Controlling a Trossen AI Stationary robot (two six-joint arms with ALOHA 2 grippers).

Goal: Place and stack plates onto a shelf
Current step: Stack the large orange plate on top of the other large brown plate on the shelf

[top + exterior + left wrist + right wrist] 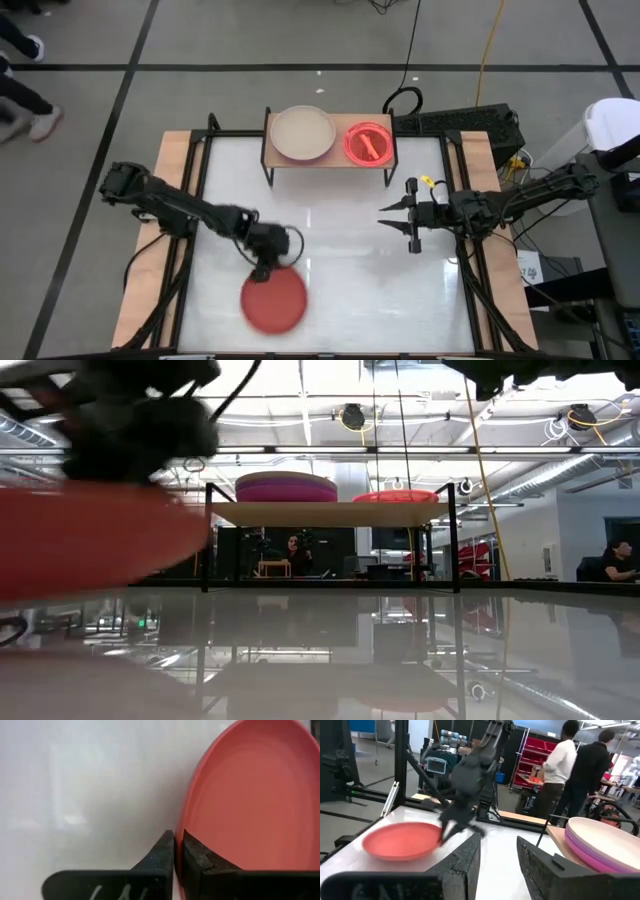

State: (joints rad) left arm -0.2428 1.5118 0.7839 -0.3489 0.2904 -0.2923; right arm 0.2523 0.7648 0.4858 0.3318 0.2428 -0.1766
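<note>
A red plate [274,302] sits near the table's near edge, left of centre, and my left gripper [265,266] is shut on it. It also shows large and blurred in the low view as the red plate [90,545]. The light-wood shelf [335,160] stands at the far edge. On it rest a stack topped by a beige plate [303,133], with magenta and purple plates [285,491] under it, and the translucent orange-red plates [368,143]. My right gripper [388,218] is open, above the table right of centre, touching nothing. My left gripper [175,851] pinches the red plate's far rim [186,827] between its two fingers, one finger inside the dish and one outside. The fingers come slanting down from the far left side. In the low view the plate is off the table, roughly level.
The shelf's thin black legs [207,540] stand on the white tabletop [340,270]. Wooden side rails [170,180] and a black frame run along the table's left and right edges. People [560,765] stand in the room beyond the table. Bare tabletop lies between the two grippers.
</note>
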